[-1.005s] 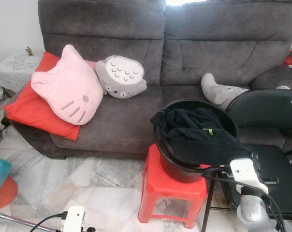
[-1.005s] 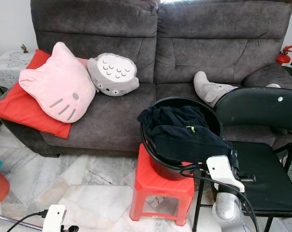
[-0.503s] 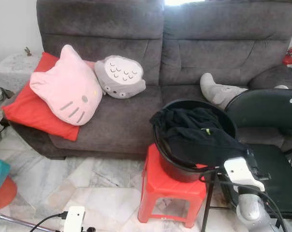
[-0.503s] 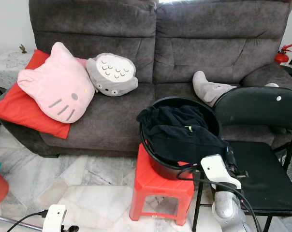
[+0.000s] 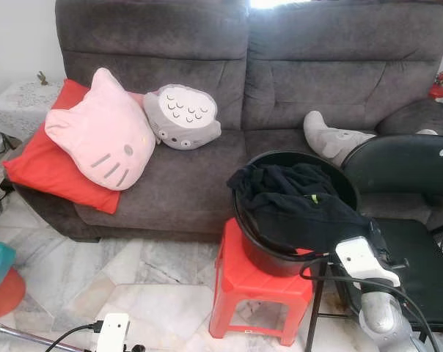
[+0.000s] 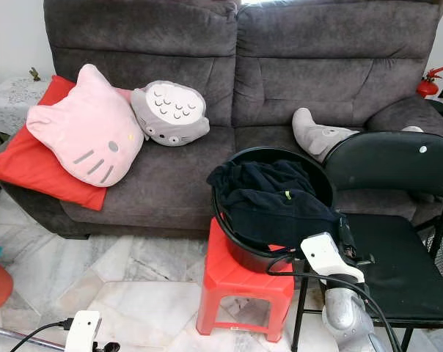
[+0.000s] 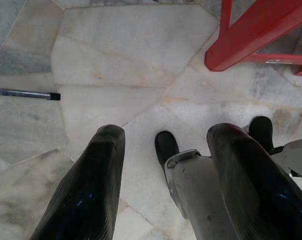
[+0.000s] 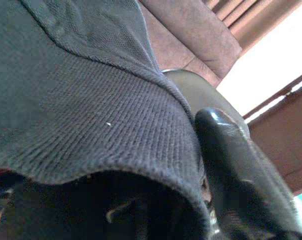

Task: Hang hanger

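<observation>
A black bucket (image 5: 240,213) stands on a red plastic stool (image 5: 243,282) in front of the sofa. A black garment (image 5: 295,202) is heaped in it and spills over its right rim. My right gripper (image 6: 341,230) is at that rim, its white wrist just below. In the right wrist view the dark knit cloth (image 8: 91,100) lies across the fingers, with one black finger (image 8: 231,165) pressed against its hem. My left gripper (image 7: 166,145) hangs low over the marble floor, open, with nothing held.
A black folding chair (image 5: 416,257) stands right beside the stool and my right arm. The grey sofa (image 5: 192,176) behind holds a pink cat cushion (image 5: 100,139), a red cushion, and grey plush toys. A metal rod (image 7: 21,93) lies on the floor at the left.
My right wrist has edged left and slightly up along the bucket's right rim, the cloth still over its fingers. The left arm has stayed low.
</observation>
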Motion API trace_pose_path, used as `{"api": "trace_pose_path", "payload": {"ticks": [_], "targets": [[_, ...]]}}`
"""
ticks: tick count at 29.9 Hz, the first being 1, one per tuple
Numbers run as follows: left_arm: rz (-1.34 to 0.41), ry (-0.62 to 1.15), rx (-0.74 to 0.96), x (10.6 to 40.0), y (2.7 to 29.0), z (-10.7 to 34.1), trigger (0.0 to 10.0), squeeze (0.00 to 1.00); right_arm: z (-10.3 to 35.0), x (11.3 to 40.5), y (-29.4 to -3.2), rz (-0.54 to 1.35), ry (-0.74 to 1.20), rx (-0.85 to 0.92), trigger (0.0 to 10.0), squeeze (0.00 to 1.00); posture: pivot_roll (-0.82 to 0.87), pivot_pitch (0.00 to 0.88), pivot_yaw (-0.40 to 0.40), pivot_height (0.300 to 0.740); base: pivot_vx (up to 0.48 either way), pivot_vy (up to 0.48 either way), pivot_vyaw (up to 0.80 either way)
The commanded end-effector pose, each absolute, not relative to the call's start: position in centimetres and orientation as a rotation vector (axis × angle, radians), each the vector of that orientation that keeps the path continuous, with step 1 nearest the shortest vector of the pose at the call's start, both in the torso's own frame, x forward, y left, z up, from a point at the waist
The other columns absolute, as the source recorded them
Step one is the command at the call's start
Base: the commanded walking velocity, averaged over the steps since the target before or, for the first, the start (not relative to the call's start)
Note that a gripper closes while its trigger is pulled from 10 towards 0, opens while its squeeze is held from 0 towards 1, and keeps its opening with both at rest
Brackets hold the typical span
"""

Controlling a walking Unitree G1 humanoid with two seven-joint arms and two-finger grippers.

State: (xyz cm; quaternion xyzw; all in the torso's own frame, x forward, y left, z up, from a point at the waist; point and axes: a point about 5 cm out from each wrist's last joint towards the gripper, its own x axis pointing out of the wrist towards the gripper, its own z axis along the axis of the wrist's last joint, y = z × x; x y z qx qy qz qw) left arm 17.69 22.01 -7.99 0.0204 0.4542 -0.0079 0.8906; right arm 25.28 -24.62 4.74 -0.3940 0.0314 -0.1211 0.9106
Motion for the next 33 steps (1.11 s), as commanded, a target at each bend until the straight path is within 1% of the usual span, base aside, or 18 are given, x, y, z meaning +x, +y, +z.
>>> {"api": "trace_pose_path", "payload": {"ticks": [1, 8, 12, 17, 22, 23, 27, 29, 33], "targets": [[-0.024, 0.956, 0.063, 17.4, 22.3, -8.1, 10.0, 0.00, 4.9, 25.4, -24.5, -0.242, 0.051, -0.821, 0.0, 0.00, -0.06, 0.000, -0.013, 0.740, 0.000, 0.000, 0.00], [-0.023, 0.955, 0.063, 17.4, 22.3, -8.1, 10.0, 0.00, 5.0, 25.5, -24.3, -0.245, 0.033, -0.803, 0.0, 0.00, -0.06, 0.000, -0.012, 0.740, 0.000, 0.000, 0.00], [-0.024, 0.956, 0.064, 17.4, 22.3, -8.1, 10.0, 0.00, 5.4, 25.7, -24.3, -0.266, 0.027, -0.746, 0.0, 0.00, -0.06, 0.000, -0.011, 0.740, 0.000, 0.000, 0.00], [-0.025, 0.956, 0.065, 17.4, 22.3, -8.1, 10.0, 0.00, 6.6, 26.4, -24.5, -0.285, -0.016, -0.724, 0.0, 0.00, -0.06, 0.000, -0.010, 0.740, 0.000, 0.000, 0.00], [-0.024, 0.955, 0.064, 17.5, 22.3, -8.0, 10.0, 0.00, 10.8, 28.6, -24.1, -0.300, -0.152, -0.707, 0.0, 0.00, -0.06, 0.000, -0.009, 0.740, 0.000, 0.000, 0.00], [-0.024, 0.955, 0.064, 17.5, 22.3, -8.0, 10.0, 0.00, 10.8, 28.6, -24.1, -0.300, -0.152, -0.707, 0.0, 0.00, -0.06, 0.000, -0.009, 0.740, 0.000, 0.000, 0.00], [-0.025, 0.955, 0.064, 17.5, 22.3, -8.0, 10.0, 0.00, 13.7, 30.1, -24.0, -0.303, -0.224, -0.676, 0.0, 0.00, -0.06, 0.000, -0.010, 0.740, 0.000, 0.000, 0.00], [-0.024, 0.955, 0.064, 17.5, 22.3, -8.0, 10.0, 0.00, 14.4, 30.7, -23.8, -0.285, -0.231, -0.645, 0.0, 0.00, -0.06, 0.000, -0.010, 0.740, 0.000, 0.000, 0.00], [-0.023, 0.954, 0.063, 17.5, 22.3, -8.0, 10.0, 0.00, 15.4, 31.2, -23.6, -0.265, -0.245, -0.656, 0.0, 0.00, -0.06, 0.000, -0.009, 0.740, 0.000, 0.000, 0.00]]}}
